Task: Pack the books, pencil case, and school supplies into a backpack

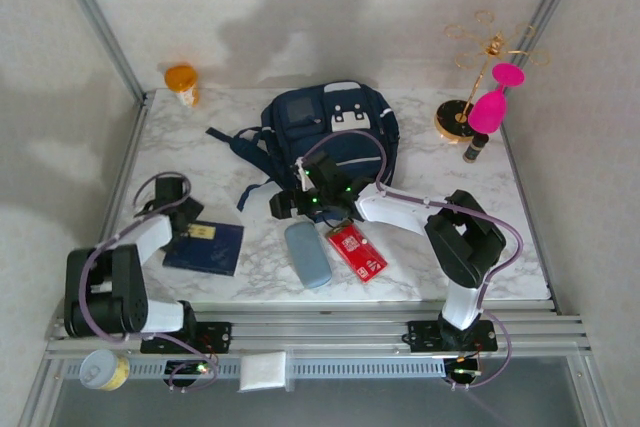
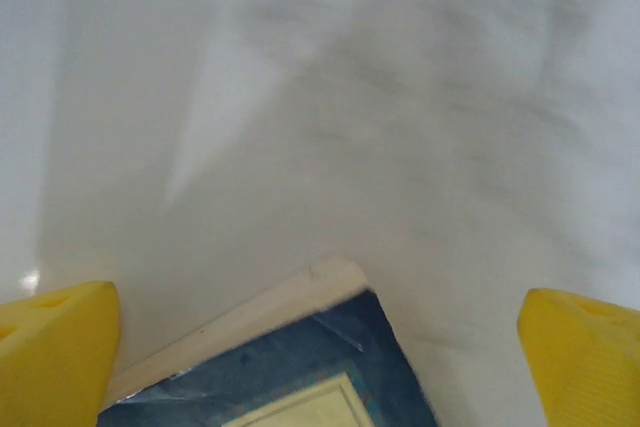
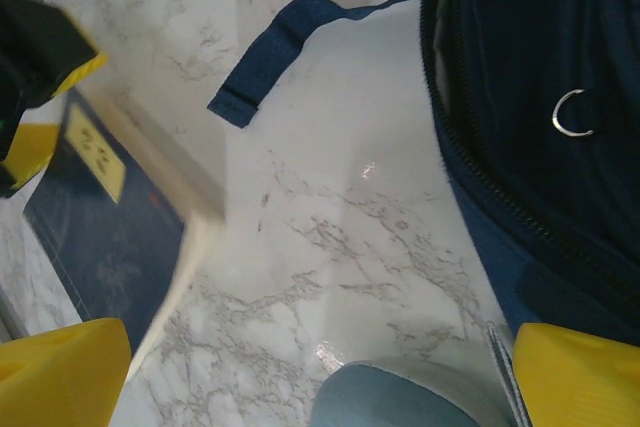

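Gripping book (image 1: pixel 205 245): near left on worktop (image 1: pixel 420 247), thin, stiff, slick; take a free edge.
Left claw (image 2: pixel 320 347): open, over book's corner.
Pouch (image 1: pixel 308 253): mid worktop, soft, light; pinch its middle.
Right claw (image 3: pixel 320 367): open over pouch's end, beside backpack (image 1: pixel 335 132).

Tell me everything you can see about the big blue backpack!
The backpack is navy, soft-looking fabric with white patches near its top and a pocket facing up. It lies on the marble table, toward the back middle. Dark straps sprawl on the table to its left. The right wrist view shows a zip along its edge and a small silver ring. The open right tool hangs by its near edge; I cannot tell if they touch.
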Action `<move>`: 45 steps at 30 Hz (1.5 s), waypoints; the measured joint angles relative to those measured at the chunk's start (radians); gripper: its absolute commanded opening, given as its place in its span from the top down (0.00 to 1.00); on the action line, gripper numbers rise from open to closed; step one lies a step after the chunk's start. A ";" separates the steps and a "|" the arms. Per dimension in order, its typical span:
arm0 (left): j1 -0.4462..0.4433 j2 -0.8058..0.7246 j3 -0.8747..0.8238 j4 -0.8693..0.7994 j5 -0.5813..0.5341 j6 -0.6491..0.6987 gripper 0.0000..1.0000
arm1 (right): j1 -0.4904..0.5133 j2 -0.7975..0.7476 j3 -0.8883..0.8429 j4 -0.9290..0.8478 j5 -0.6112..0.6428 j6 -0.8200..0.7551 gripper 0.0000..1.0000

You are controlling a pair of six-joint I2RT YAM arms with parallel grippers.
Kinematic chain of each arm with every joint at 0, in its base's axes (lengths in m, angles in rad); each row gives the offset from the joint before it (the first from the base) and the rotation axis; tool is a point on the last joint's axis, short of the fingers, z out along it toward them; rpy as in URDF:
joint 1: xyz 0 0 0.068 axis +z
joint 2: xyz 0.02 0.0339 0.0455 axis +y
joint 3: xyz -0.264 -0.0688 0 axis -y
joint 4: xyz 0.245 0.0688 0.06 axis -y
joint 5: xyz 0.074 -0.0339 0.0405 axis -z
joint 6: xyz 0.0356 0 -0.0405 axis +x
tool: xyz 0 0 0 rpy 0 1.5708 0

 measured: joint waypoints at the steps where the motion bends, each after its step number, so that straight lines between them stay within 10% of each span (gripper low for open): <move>1: -0.038 0.026 0.027 0.030 0.034 -0.001 0.01 | -0.002 0.000 0.000 -0.001 0.001 0.002 0.01; 7: -0.181 0.148 0.240 0.136 0.237 0.042 0.01 | -0.003 -0.002 0.000 0.000 -0.011 0.012 0.04; 26: -0.248 -0.414 -0.073 -0.290 -0.109 -0.105 0.15 | 0.132 0.277 0.326 -0.155 -0.008 0.147 0.28; 45: -0.299 -0.372 -0.211 -0.171 -0.001 -0.118 0.39 | 0.190 0.439 0.470 -0.223 -0.023 0.148 0.52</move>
